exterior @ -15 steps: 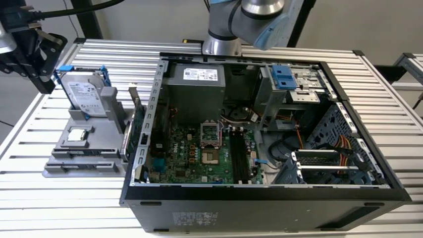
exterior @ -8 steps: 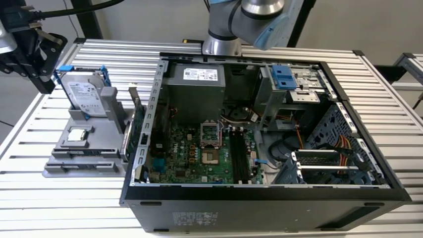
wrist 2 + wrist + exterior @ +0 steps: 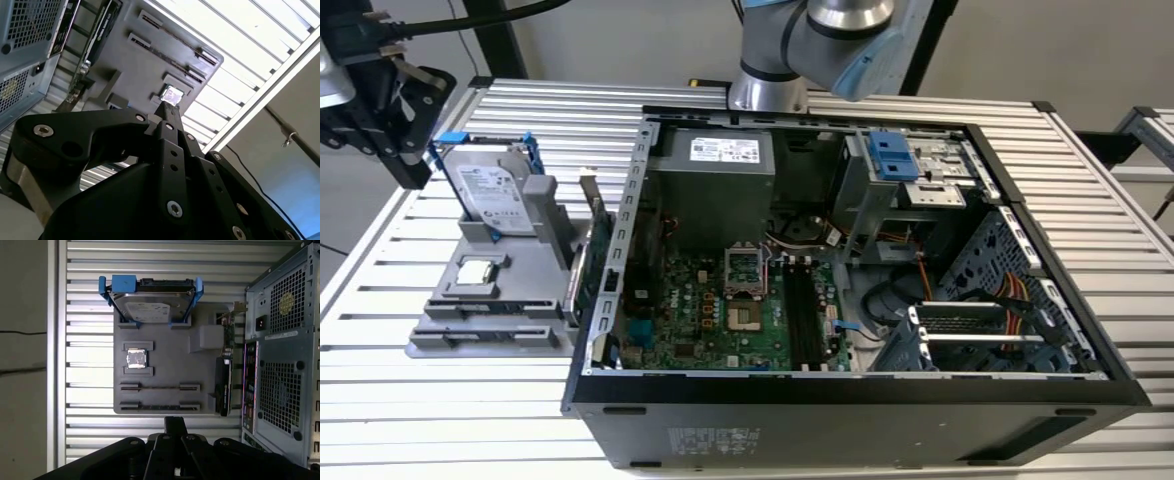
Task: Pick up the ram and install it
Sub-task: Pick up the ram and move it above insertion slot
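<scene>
Two thin ram sticks stand on edge in the front slots of a grey holder (image 3: pixel 165 360), one (image 3: pixel 160 387) behind the other (image 3: pixel 160 406). In the exterior view the ram (image 3: pixel 494 323) lies at the holder's near end, on that view's left. My black gripper (image 3: pixel 411 165) hangs high above the holder's far left corner, apart from everything. Its fingers are shut with nothing between them, and its tip (image 3: pixel 175 424) shows just off the holder's ram end. The tip (image 3: pixel 168 107) points toward the holder's small square chip. The open computer case (image 3: pixel 607 300) holds the motherboard's black slots (image 3: pixel 803 312).
The holder also carries a silver hard drive with a blue handle (image 3: pixel 491 185), a square chip (image 3: pixel 136 358) and a green expansion card (image 3: pixel 223 387) along the case side. The case's steel wall stands right beside the holder. Everything rests on a slatted metal table (image 3: pixel 440 420).
</scene>
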`<state>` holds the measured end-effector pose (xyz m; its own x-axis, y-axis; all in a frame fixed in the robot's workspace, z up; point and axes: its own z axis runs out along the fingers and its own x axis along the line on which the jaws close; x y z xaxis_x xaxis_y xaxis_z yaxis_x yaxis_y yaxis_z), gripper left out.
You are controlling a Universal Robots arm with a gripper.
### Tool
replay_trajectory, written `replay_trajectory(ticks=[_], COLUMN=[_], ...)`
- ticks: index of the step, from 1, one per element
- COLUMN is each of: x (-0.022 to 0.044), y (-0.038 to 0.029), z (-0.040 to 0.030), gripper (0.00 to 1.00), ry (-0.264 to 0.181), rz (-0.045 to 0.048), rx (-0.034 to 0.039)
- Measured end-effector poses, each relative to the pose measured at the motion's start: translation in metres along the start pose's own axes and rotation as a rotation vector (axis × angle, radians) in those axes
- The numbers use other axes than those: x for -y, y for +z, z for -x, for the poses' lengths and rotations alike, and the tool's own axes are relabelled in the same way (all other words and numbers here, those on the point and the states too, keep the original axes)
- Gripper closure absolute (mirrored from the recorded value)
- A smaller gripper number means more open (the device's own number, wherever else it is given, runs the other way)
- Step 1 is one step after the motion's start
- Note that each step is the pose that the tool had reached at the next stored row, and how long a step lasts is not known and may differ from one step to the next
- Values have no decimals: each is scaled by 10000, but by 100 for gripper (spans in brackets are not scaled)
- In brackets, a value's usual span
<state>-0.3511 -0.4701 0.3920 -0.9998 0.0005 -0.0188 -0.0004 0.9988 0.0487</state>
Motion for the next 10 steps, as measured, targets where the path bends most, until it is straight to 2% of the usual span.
replay_trajectory(ticks=[10], x=[0], y=[0], z=[0], gripper=[100], ry=[-344], rz=[6], rx=[-17])
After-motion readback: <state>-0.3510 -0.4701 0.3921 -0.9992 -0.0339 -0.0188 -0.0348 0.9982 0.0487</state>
